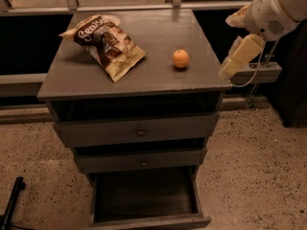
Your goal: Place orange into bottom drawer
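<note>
The small bright orange [181, 58] rests on the right part of the grey cabinet top [144, 75]. The bottom drawer [144, 195] is pulled out at the foot of the cabinet and shows its dark inner tray, with its plain grey front board [148, 222] nearest me. My gripper [238, 57] hangs from the white arm [278, 8] just off the cabinet's right edge, to the right of the orange and apart from it. It holds nothing that I can see.
A brown and white chip bag [104, 44] lies on the left of the cabinet top. Two grey drawer fronts with small round knobs [140, 132] sit above the open drawer. A rail [144, 7] runs behind the cabinet. A dark pole [12, 200] stands on the speckled floor at lower left.
</note>
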### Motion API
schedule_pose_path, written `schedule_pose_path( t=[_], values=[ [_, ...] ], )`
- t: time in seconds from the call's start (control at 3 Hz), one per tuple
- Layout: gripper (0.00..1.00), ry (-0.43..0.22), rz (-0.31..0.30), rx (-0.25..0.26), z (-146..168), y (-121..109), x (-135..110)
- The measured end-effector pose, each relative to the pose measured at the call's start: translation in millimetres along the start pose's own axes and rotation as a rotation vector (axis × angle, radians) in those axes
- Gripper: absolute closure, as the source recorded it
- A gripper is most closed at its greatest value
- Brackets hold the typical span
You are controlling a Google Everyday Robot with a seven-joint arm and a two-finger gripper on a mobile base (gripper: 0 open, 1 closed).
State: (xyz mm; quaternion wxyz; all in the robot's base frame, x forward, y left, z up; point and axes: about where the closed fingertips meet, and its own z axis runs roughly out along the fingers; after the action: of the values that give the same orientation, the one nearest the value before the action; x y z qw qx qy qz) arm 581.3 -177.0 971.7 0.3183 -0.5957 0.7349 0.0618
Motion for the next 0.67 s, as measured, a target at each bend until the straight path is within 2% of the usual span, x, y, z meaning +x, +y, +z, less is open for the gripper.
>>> schedule_pose_path(
  t=[0.33, 0.67],
  values=[
    [0.0, -0.103, 0.071, -0.006, 41.2, -31.1, -10.6],
    [0.0, -0.167, 0.143, 0.0, 77.8, -52.8, -17.9]
  ],
)
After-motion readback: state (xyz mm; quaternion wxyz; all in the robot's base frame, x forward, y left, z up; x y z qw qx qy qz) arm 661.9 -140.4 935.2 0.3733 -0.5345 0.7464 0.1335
